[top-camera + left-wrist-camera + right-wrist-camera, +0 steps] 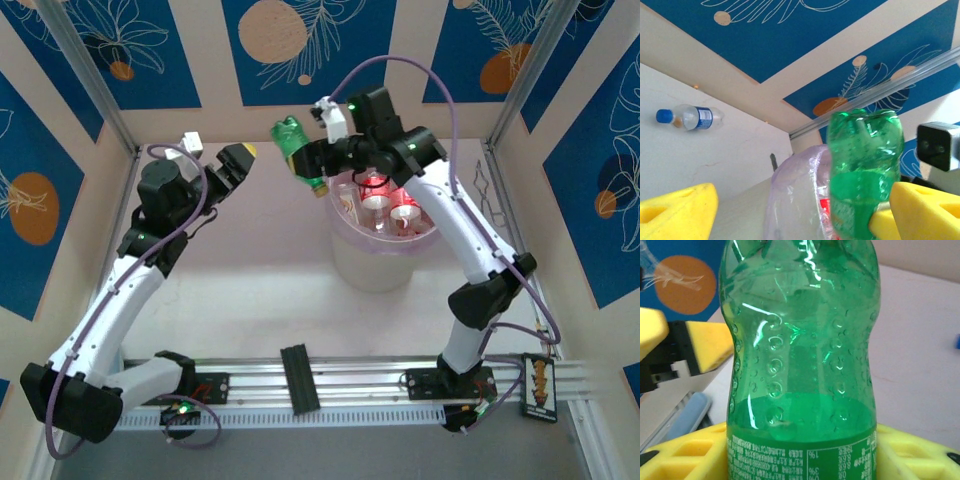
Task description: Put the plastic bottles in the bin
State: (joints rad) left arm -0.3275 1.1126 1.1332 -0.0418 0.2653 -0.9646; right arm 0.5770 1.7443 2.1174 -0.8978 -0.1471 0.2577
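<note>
My right gripper is shut on a green plastic bottle, held tilted in the air just left of the bin's rim, base up. In the right wrist view the green bottle stands between my yellow fingers, which press on its labelled part. The bin is a cream bucket with a lilac bag, and red-labelled bottles lie inside. My left gripper hangs open a short way left of the green bottle, its yellow fingers apart from it. A clear bottle with a blue cap lies on the table.
The bin's bag rim rises close in front of the left gripper. Blue patterned walls and metal posts enclose the table on three sides. A black block sits on the rail between the arm bases.
</note>
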